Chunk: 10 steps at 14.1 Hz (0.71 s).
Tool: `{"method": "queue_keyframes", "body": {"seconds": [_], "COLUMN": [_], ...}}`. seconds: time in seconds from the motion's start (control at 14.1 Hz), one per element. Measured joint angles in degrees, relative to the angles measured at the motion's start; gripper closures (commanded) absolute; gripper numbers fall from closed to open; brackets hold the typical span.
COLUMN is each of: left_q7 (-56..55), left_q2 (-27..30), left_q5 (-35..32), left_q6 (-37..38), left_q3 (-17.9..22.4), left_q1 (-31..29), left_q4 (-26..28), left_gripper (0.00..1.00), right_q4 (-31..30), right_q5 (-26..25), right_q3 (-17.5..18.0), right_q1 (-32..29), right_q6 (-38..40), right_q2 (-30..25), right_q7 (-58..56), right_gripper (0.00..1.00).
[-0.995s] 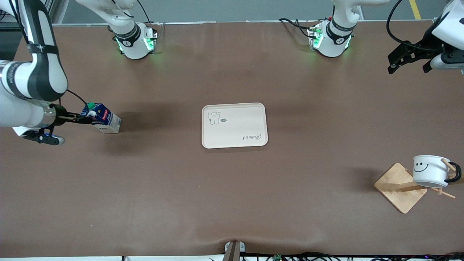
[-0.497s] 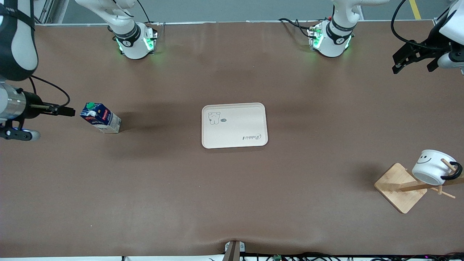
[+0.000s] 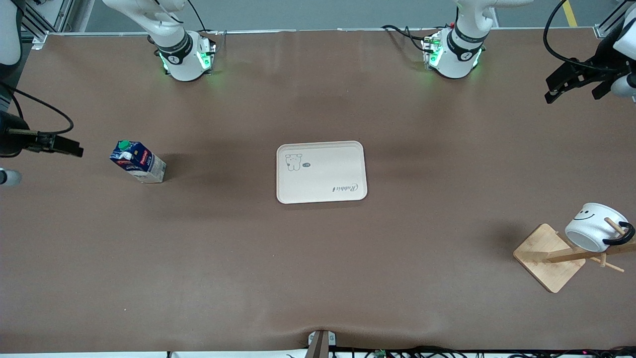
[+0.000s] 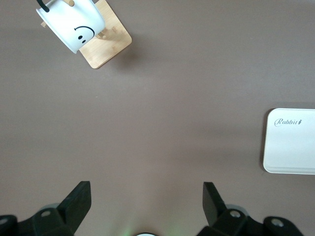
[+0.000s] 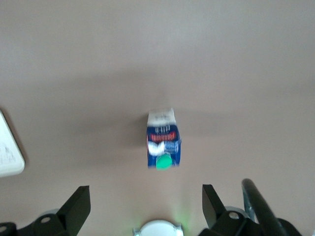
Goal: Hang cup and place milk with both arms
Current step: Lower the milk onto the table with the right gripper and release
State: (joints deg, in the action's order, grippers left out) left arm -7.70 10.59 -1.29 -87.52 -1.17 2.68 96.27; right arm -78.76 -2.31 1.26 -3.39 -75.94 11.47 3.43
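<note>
The milk [image 3: 138, 162] stands upright on the table toward the right arm's end, apart from the tray. It also shows in the right wrist view [image 5: 163, 145], green cap up. My right gripper [image 3: 69, 146] is open and empty, off to the side of the milk at the table's end; its jaws [image 5: 146, 199] stand wide. The cup [image 3: 594, 232] hangs tilted by its black handle on a peg of the wooden rack [image 3: 549, 257]; it also shows in the left wrist view [image 4: 74, 27]. My left gripper [image 3: 559, 89] is open and empty, up over the left arm's end; its jaws [image 4: 146, 196] stand wide.
A cream tray [image 3: 321, 171] with a bear drawing lies at the table's middle, nothing on it. It shows in the left wrist view [image 4: 290, 142] and its corner in the right wrist view [image 5: 9, 147]. The arm bases [image 3: 186, 57] [image 3: 452, 54] stand along the back edge.
My right gripper has drawn back from the milk toward the table's end, leaving it standing. My left gripper has barely moved. The cup has tipped further on its peg.
</note>
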Motion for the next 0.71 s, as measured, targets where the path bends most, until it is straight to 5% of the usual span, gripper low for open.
{"method": "queue_keyframes", "body": {"seconds": [0.21,0.5,0.71], "left_q7": [0.0,0.0,0.0], "left_q2": [-0.1,-0.9,-1.1], "left_q5": [0.0,0.0,0.0], "left_q6": [-0.1,-0.2,-0.2], "left_q3": [0.0,0.0,0.0], "left_q1": [-0.3,-0.3,-0.3], "left_q4": [0.0,0.0,-0.2], "left_gripper": [0.00,0.00,0.00], "right_q4": [1.2,11.0,8.3], "right_q5": [0.4,1.3,1.3], "right_q3": [0.0,0.0,-0.1], "right_q1": [0.5,0.4,0.4], "right_q6": [0.9,5.2,3.4], "right_q2": [-0.1,-1.1,-5.0], "right_q7": [-0.4,-0.9,-1.9], "right_gripper": [0.00,0.00,0.00]}}
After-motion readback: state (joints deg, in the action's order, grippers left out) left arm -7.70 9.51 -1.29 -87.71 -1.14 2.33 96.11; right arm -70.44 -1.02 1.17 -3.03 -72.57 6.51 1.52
